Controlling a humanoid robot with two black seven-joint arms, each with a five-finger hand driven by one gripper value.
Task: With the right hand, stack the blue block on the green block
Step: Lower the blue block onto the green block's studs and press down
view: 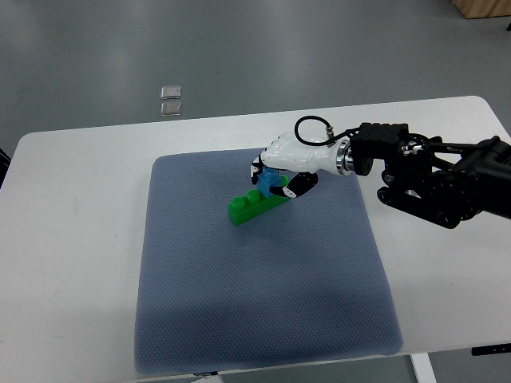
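Blue block (273, 183) sits on the right half of the green block (252, 206), on the blue mat (255, 295) toward the worktop's (72, 239) far edge. Right hand (281, 171) has fingers curled around the blue block, gripping it; green block looks flat on the mat.

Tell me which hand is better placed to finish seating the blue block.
Right. The right hand is already closed on the blue block, directly above the green block on the mat. No left arm is in view.

- Setting: I work in a lab or test room.
- White table (72, 239), blue-grey mat (255, 319).
- Bare grey floor (239, 48); wooden furniture corner (487, 8).
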